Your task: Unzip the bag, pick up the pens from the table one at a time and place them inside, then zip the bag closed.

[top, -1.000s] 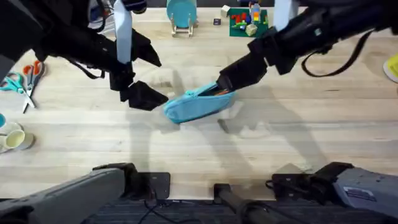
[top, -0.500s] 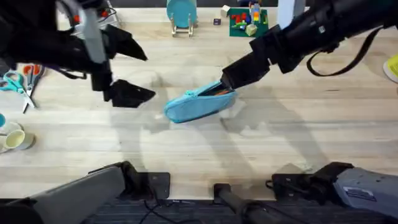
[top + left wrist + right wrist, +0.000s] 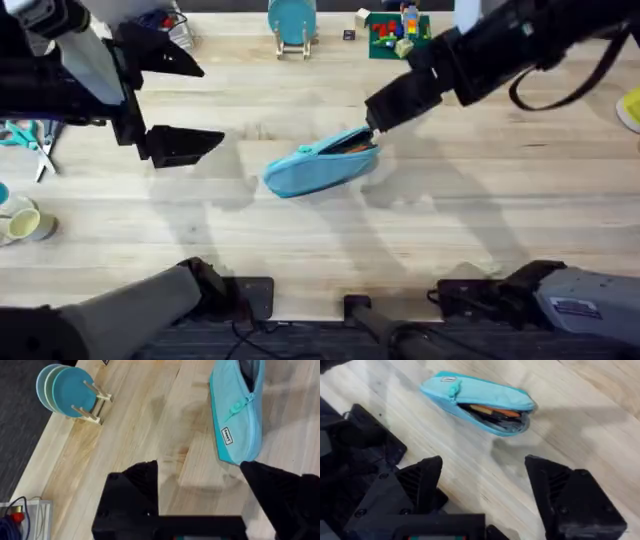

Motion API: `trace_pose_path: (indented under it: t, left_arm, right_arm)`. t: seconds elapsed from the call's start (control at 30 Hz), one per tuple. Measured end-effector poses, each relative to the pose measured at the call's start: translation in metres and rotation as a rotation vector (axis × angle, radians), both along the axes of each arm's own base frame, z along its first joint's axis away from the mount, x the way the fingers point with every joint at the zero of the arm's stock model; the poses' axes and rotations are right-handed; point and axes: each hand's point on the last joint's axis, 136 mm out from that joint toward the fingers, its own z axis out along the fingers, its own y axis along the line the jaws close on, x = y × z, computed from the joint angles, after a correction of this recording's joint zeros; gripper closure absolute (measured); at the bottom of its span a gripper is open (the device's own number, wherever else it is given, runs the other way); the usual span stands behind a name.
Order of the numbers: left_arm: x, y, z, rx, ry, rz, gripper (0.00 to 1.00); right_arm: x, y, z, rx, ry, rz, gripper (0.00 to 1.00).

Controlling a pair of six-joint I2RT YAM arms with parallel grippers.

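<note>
The light-blue pencil pouch lies near the middle of the bench, tilted, with its zipper parted over most of its length. Through the gap the right wrist view shows an orange pen and a dark pen lying inside, so the unzipping and the loading both look done; no loose pen lies on the bare wood around the pouch. What is left, as far as can be judged, is to draw the zipper shut. Its small pull tab sits partway along the pouch, toward the closed end that points at the bench's left edge. The left claw hangs over the left part of the bench, well apart from the pouch, its fingers spread and grasping nothing. The right claw hovers near the pouch's open end, on the far-right side of it, likewise released and empty. Closing will probably need one claw to pin the fabric while the other takes the tab; the soft pouch is likely to slide or bunch if pulled unheld.
</note>
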Motion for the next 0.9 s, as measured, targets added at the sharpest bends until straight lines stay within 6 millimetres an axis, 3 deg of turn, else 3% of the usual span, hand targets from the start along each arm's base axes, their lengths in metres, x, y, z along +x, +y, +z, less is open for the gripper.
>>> trace_pose_path:
  t: [0.23, 0.67, 0.9]
  left_arm:
    - [-0.003, -0.002, 0.0, -0.007, 0.005, -0.008, 0.007]
    - [-0.005, -0.004, 0.0, -0.016, 0.017, -0.012, 0.008]
    - [-0.005, -0.004, 0.0, -0.016, 0.017, -0.012, 0.008]
  right_arm:
    - [0.015, 0.017, 0.001, -0.067, 0.018, 0.031, 0.005]
    - [0.008, 0.083, -0.026, -0.104, 0.057, 0.198, 0.005]
    - [0.002, 0.108, -0.023, -0.073, 0.004, 0.258, 0.005]
